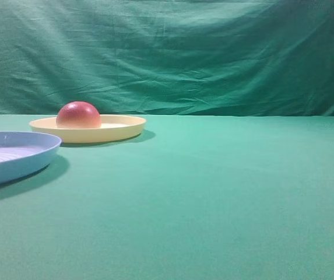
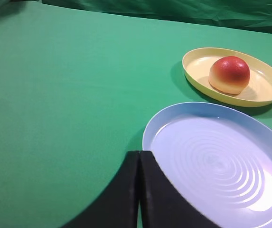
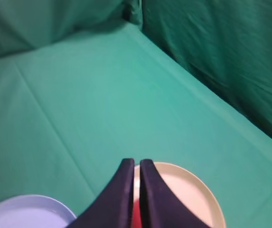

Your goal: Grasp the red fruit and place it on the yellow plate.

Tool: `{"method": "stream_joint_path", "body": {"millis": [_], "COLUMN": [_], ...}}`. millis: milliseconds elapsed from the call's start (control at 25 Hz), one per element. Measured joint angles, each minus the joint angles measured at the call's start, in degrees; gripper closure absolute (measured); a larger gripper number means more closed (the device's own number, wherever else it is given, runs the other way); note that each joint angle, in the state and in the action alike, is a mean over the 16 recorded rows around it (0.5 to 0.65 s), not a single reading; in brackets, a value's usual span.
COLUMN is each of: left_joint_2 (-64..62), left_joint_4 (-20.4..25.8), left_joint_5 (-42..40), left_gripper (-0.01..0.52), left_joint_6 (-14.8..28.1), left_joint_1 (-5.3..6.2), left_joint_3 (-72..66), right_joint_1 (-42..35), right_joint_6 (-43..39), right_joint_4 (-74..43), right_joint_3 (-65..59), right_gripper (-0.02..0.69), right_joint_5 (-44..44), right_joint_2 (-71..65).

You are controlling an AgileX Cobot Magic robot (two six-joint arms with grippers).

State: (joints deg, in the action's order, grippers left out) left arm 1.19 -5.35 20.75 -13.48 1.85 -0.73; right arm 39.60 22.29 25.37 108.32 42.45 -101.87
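A green cloth covers the table (image 1: 225,198) and a creased green drape (image 1: 172,52) hangs as the backdrop behind it. The red fruit (image 1: 78,115) sits flat side down on the yellow plate (image 1: 123,129), toward the plate's left part in the high view. Just beside it lies a light blue ridged plate (image 2: 216,164). The left gripper (image 2: 139,190) is clenched, its dark fingers pressed together on nothing. The right gripper (image 3: 136,190) hangs above the yellow plate, jaws drawn together with only a slit between; a sliver of red shows in that slit, probably the fruit below.
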Motion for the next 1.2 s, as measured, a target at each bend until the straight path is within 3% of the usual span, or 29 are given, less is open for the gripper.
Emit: {"method": "stream_joint_path", "body": {"millis": [240, 640, 880, 1200], "left_joint_2": [0.0, 0.0, 0.0, 0.0], "left_joint_4": [0.0, 0.0, 0.0, 0.0], "left_joint_5": [0.0, 0.0, 0.0, 0.0], "left_gripper": [0.514, 0.514, 0.514, 0.514], "left_joint_6": [0.0, 0.0, 0.0, 0.0], "left_joint_1": [0.00, 0.00, 0.00, 0.00], "left_joint_3": [0.0, 0.0, 0.0, 0.0], "right_joint_1": [-2.4, -6.8, -8.8, -15.0], "right_joint_6": [-6.2, -21.3, -25.7, -26.9], "right_joint_4": [-2.4, -18.9, -26.2, -28.9], "right_joint_3": [0.0, -5.7, -17.2, -37.6], "right_gripper": [0.665, 0.665, 0.665, 0.665], "right_joint_5": [8.1, 19.8, 18.9, 11.2], "right_joint_2": [5.7, 19.3, 32.6, 53.1]}}
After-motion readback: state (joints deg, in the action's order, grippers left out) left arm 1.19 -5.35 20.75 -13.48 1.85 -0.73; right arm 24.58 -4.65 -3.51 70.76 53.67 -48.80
